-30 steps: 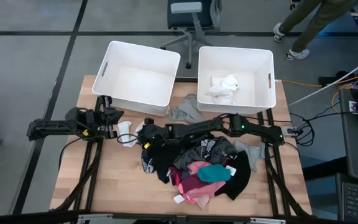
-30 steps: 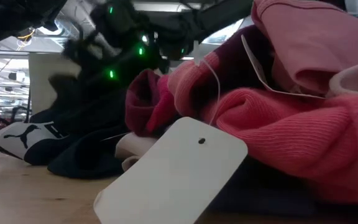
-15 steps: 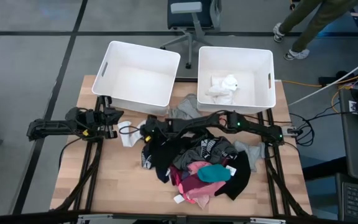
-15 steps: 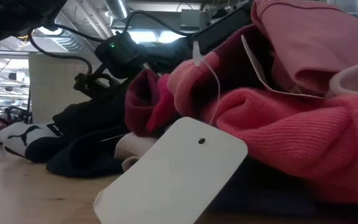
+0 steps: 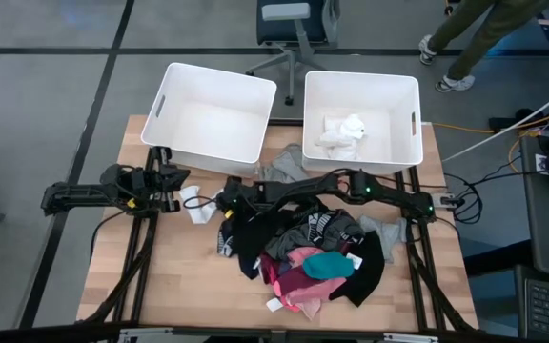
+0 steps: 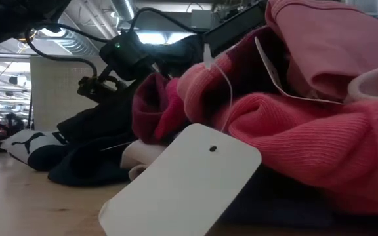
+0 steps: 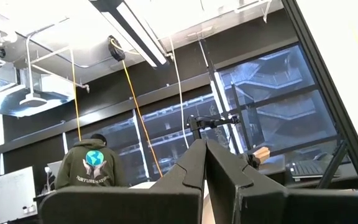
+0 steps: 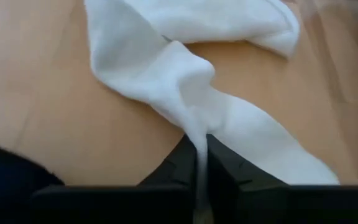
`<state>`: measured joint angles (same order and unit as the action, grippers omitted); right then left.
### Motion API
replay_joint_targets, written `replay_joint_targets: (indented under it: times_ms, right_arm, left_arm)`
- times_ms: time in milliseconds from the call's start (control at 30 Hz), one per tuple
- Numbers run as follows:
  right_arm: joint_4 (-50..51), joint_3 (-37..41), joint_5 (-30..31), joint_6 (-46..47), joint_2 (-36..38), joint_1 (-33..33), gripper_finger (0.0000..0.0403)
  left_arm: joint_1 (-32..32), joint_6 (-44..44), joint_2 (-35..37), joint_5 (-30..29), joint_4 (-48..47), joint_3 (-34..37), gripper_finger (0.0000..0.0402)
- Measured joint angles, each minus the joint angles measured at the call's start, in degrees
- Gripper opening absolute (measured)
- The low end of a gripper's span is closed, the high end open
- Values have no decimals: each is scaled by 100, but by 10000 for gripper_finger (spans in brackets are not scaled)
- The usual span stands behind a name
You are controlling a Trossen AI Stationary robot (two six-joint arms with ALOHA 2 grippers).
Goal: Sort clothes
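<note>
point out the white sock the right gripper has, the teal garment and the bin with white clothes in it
white sock (image 8: pixel 185 81): right wrist view, its bunched middle.
teal garment (image 5: pixel 326 264): high view, its centre.
right bin (image 5: pixel 389 100): high view, bare floor.

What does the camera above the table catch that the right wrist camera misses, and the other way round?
Only the overhead view shows the two white bins, the mixed clothes pile, the waiting left tool at the table's left edge, and a person's legs beyond the table. Only the right wrist view shows the right tool shut on a pinched fold of the white garment. Both show that white garment and the wooden table.
</note>
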<state>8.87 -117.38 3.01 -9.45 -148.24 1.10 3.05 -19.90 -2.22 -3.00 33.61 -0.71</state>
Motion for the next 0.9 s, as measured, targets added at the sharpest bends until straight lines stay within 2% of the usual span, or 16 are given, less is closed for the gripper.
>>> replay_joint_targets:
  times_ms: [100,300,667,900]
  right_arm:
    - [222,24,112,-11,190,-5,36]
    - [457,0,238,-192,803,-28,12]
    - [1360,-2,351,-403,1767,-202,14]
    - [2055,-4,906,-584,2378,-518,18]
  left_arm:
    - [2,-27,0,-7,2,0,4]
    - [0,-120,0,-21,8,0,4]
    - [2,-135,0,-21,8,0,4]
    - [1,-151,0,-21,9,0,4]
